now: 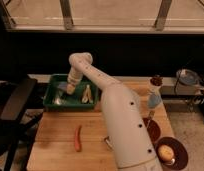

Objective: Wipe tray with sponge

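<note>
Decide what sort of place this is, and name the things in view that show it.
Probably an office or lab workspace: a wooden table, a black office chair beside it and large windows behind. The gripper hangs inside the green tray at the table's far left.

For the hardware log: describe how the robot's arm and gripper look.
The arm is cream-white, built of thick rounded tubular shells with small dark dots along them and a bulbous elbow joint. No loose cables show. The gripper, a narrower pale tip, is over the green tray.
</note>
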{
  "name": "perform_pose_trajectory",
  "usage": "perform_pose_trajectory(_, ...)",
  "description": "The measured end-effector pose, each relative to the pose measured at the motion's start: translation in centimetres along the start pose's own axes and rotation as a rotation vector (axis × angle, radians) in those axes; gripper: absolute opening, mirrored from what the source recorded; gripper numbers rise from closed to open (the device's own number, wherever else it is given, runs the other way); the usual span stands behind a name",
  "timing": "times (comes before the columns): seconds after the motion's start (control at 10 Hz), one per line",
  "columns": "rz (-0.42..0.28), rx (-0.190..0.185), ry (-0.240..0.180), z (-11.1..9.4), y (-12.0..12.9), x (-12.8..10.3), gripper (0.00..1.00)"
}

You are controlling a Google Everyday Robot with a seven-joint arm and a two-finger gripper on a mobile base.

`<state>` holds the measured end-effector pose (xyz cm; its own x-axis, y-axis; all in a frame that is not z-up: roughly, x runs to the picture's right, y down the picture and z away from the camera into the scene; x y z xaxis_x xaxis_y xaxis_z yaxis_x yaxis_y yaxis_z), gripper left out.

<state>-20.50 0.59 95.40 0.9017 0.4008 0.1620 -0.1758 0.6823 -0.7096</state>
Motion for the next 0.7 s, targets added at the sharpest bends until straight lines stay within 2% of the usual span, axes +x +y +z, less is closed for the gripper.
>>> perform_pose_trajectory(0.2,-0.035,-0.024,-0.003,0.7,1.5,-0.6,0.00)
perform_pose_trajectory(0.4,-0.049,-0.040,-0.006,0.8,2.9,0.1,0.00)
perform_pose_trajectory(0.7,-0.014,-0.022,0.010,-0.4,3.0,2.5,0.00)
